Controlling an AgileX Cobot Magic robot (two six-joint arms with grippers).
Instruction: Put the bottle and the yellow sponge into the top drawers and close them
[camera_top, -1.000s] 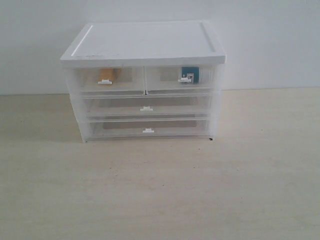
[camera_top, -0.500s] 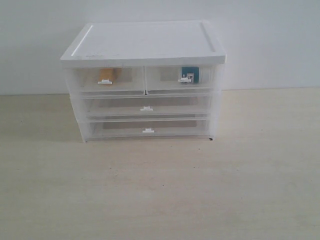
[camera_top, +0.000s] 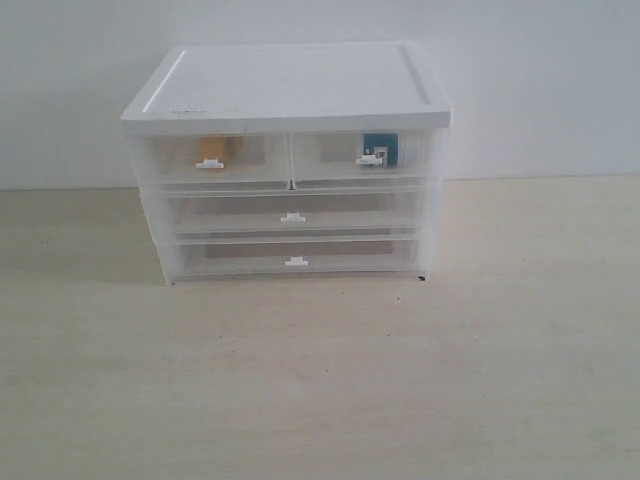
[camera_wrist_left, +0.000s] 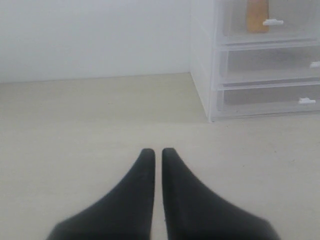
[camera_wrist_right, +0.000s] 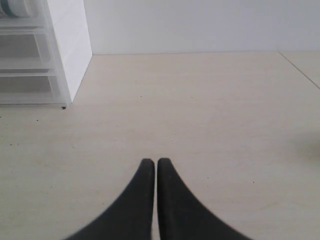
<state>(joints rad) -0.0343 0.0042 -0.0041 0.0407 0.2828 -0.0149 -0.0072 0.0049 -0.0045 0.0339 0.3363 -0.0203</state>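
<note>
The left gripper (camera_wrist_left: 158, 152) is closed and empty over the table (camera_wrist_left: 75, 125). The yellow sponge (camera_wrist_left: 257, 15) sits inside the shut top drawer (camera_wrist_left: 296, 20).

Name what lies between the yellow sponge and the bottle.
Exterior view: only the adjoining side walls of the two translucent plastic top drawers, between the yellow-orange sponge block and teal-labelled bottle.

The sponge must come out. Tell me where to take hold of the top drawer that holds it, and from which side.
Pinch the small white clip handle low on the front of the drawer, coming straight at the front of the unit. The drawer sits shut in the unit, so that handle is the only part sticking out.
</note>
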